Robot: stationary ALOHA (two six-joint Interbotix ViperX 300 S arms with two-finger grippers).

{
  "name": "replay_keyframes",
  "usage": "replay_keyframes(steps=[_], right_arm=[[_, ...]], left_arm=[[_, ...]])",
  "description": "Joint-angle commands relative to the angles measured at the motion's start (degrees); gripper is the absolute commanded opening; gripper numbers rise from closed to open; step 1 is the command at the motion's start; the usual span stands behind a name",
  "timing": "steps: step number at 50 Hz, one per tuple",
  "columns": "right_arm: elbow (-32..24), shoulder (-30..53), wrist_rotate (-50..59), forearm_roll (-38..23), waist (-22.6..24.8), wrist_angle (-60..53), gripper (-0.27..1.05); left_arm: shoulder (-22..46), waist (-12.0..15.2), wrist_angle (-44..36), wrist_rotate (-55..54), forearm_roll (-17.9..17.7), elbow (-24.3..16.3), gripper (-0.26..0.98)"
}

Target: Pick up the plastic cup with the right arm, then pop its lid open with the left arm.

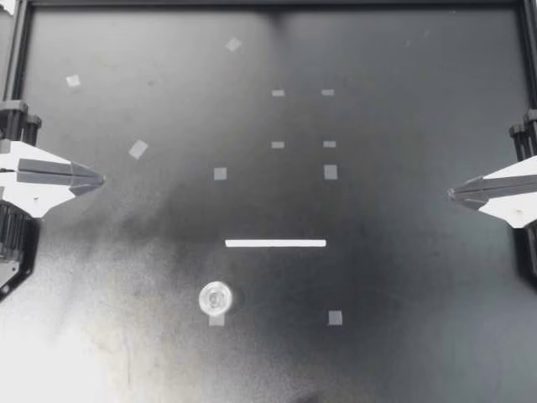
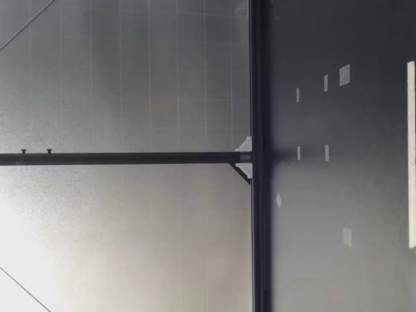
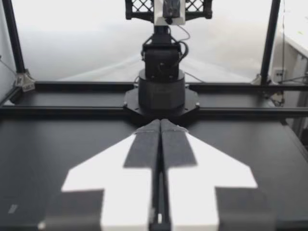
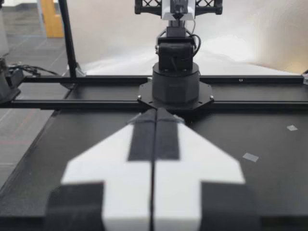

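Our left hand [image 1: 99, 179] and right hand [image 1: 451, 193] sat clenched, empty, at the frame's left and right edges. The clear cup [image 1: 216, 297] stood lower left of centre on the bench [image 1: 403, 277], below the white strip [image 1: 275, 243]. A reach required parting fingers first.

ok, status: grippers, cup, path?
Left gripper shut, empty, parked at its side. Right gripper same. Clear cup stands alone near white strip, far from both. Only flat tape marks in between.
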Motion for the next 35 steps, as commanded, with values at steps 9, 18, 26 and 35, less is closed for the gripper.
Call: replay_keyframes(steps=[9, 18, 26, 35], right_arm=[[2.72, 3.96, 0.35, -0.09, 0.26, -0.88, -0.16], [0.79, 18.11, 5.01, -0.18, 1.23, -3.25, -0.12], [-2.11, 33.66, 8.17, -0.18, 3.96, -13.18, 0.03], [-7.29, 51.06, 10.9, -0.18, 5.01, -22.76, 0.41]], left_arm=[[0.79, -0.97, 0.18, -1.05, -2.64, 3.34, -0.1], [9.93, -1.05, 9.84, -1.32, -6.24, -2.2, -0.1], [19.51, -4.57, 13.62, -2.29, -6.94, -6.68, -0.1], [27.86, -9.58, 8.0, -5.01, -7.12, -6.42, -0.1]])
